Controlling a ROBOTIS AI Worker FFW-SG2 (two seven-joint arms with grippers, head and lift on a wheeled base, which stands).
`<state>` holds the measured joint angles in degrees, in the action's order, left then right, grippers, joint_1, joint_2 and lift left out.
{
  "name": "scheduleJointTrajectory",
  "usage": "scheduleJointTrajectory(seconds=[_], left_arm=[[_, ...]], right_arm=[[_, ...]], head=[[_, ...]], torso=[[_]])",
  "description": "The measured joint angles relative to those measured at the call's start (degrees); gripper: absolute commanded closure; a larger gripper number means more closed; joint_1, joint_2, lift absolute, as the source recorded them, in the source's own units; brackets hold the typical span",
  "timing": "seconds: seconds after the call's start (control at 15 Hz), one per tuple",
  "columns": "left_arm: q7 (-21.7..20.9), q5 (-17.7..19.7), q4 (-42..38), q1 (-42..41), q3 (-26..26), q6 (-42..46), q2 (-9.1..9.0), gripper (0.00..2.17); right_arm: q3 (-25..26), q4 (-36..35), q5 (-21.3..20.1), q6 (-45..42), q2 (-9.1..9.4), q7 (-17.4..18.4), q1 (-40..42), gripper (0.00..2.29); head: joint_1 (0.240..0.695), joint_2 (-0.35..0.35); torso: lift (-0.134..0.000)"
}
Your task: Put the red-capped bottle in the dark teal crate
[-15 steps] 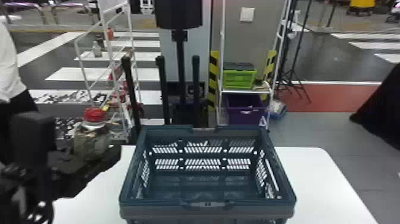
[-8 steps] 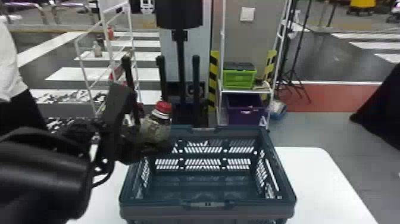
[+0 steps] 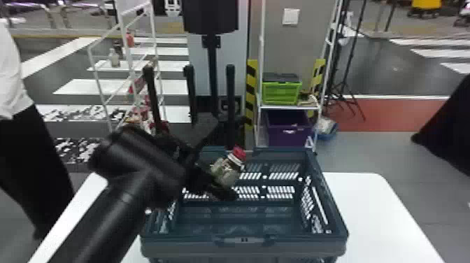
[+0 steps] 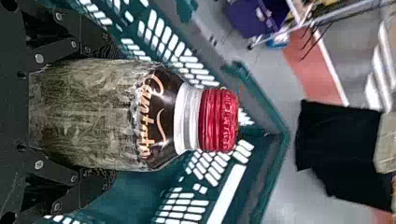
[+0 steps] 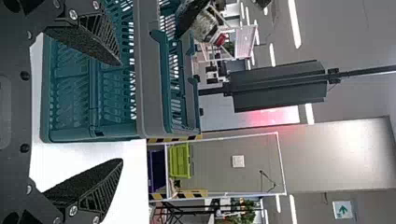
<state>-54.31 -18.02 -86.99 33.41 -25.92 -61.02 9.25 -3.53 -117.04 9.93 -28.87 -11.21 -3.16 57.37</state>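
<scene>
Over the back left part of the dark teal crate [image 3: 244,241], my left gripper [image 3: 220,182] holds the red-capped bottle [image 3: 225,171], which leans with its cap up and to the right. In the left wrist view, my left gripper [image 4: 70,114] is shut on the lower part of the bottle [image 4: 107,112], its red cap pointing away from the palm and crate mesh behind it. The right wrist view has my right gripper [image 5: 122,112] open with nothing between its fingers, near the crate [image 5: 149,93]; the bottle [image 5: 205,25] shows farther off above the rim.
The crate stands on a white table [image 3: 370,210], with tabletop to either side. Behind it are a black post [image 3: 211,70] and a rack holding a green crate [image 3: 281,91] above a purple bin [image 3: 288,127].
My left arm has swung rightward in the head view, carrying the bottle from left of the crate to over its back left part. The bottle has gone from upright to tilted.
</scene>
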Motion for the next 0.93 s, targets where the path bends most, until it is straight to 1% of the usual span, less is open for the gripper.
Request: scheduleJointTrajectory(seconds=[0.07,0.27,0.47,0.6,0.73,0.93], left_arm=[[-0.7,-1.08,6.38,1.89,-1.37,3.82,-1.41,1.73],[-1.86,-3.63,21.9,7.13,-5.88,14.26,-4.69,1.73],[-3.01,-7.75,36.57,11.69,-9.28,26.37,-8.48,1.73],[-2.61,-11.49,42.6,12.79,-9.66,31.61,-9.04,1.73],[-2.19,-14.03,45.89,13.1,-9.73,34.06,-9.14,1.73],[-1.89,-15.55,47.81,13.17,-9.87,34.78,-9.17,1.71]], right_arm=[[-0.06,-0.04,0.0,-0.11,0.04,0.0,0.02,0.15],[-0.15,-0.04,-0.08,-0.09,0.2,0.0,0.02,0.15],[-0.25,0.13,-0.09,-0.5,0.38,0.0,0.02,0.15],[-0.29,0.13,-0.09,-0.79,0.4,0.0,0.02,0.15],[-0.33,0.02,-0.16,-0.87,0.41,0.0,0.02,0.15],[-0.33,-0.05,-0.26,-0.87,0.4,0.0,-0.05,0.15]], head=[[0.499,0.0],[0.499,0.0],[0.499,0.0],[0.499,0.0],[0.499,0.0],[0.499,0.0]], torso=[[0.0],[0.0],[0.0],[0.0],[0.0],[0.0]])
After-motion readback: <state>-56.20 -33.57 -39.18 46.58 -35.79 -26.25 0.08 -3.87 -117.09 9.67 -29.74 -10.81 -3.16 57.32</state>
